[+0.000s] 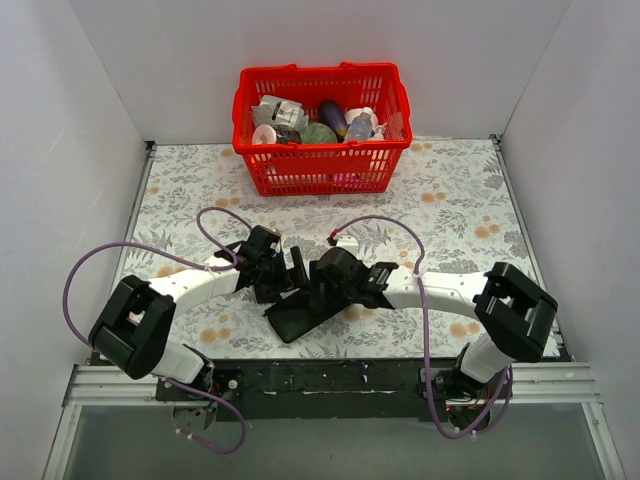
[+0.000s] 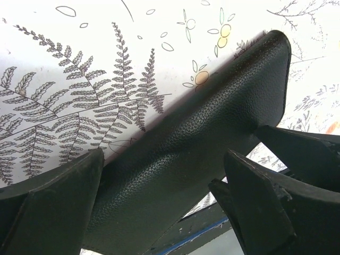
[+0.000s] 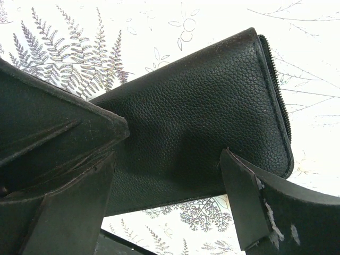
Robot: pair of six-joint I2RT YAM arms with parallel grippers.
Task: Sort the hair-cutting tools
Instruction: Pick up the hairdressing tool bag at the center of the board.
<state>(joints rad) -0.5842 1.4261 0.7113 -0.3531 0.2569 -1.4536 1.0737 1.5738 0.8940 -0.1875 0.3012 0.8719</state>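
The flat black case (image 1: 300,318) lies closed on the floral tablecloth at the near middle. It fills the left wrist view (image 2: 186,154) and the right wrist view (image 3: 202,111), where its zipper edge shows. My left gripper (image 1: 278,284) (image 2: 162,207) is open, its fingers spread wide over the case's left end. My right gripper (image 1: 320,290) (image 3: 170,196) is open, its fingers spread on either side of the case's right end. Neither holds anything. The silver scissors and the black comb are out of view.
A red plastic basket (image 1: 320,149) with bottles and packets stands at the back middle. White walls close in the left, right and back. The table's dark front edge (image 2: 212,234) lies just in front of the case.
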